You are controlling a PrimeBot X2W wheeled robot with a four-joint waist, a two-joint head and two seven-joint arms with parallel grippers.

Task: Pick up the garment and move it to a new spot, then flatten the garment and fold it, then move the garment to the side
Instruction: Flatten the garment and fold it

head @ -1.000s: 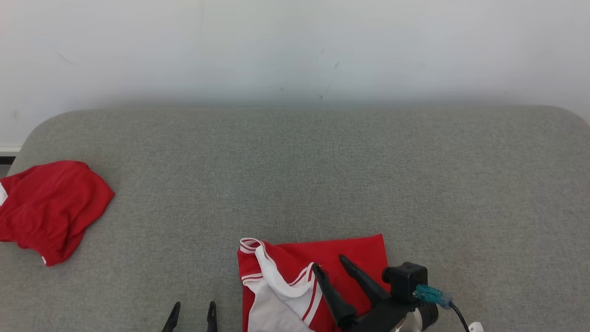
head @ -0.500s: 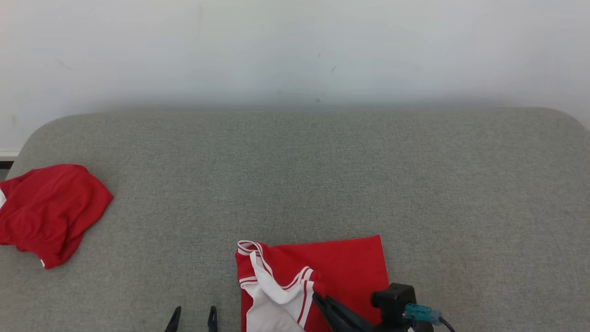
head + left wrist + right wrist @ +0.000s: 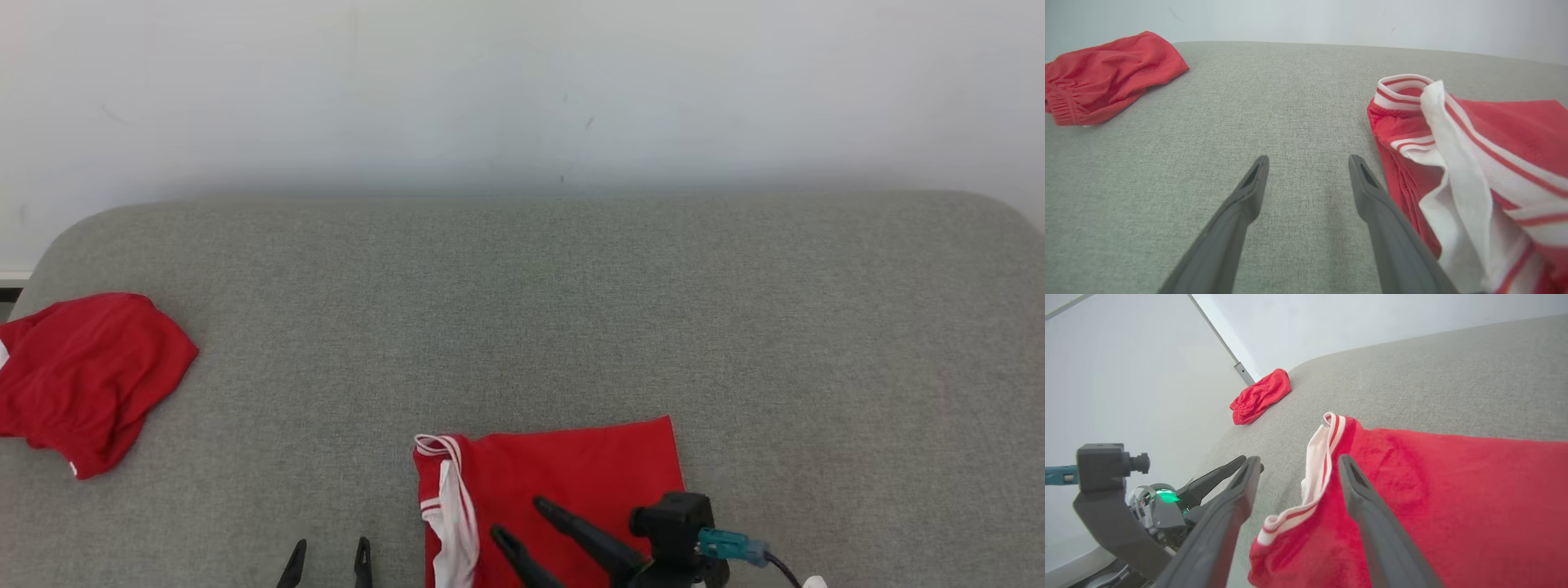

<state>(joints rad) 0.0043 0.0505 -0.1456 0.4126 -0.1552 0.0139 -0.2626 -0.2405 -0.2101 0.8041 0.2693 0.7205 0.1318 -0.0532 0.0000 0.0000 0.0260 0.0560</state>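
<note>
The right gripper and left gripper both have fingers wide apart, holding nothing. The right one hangs over the red shirt. The shirt lies long side left to right at the near edge of the bench, striped end to the left

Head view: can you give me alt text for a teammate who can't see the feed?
A red garment with white striped trim lies at the near edge of a grey fabric surface, the open right gripper over it. The open left gripper is to its left, and a second red garment lies crumpled at the left edge.
</note>
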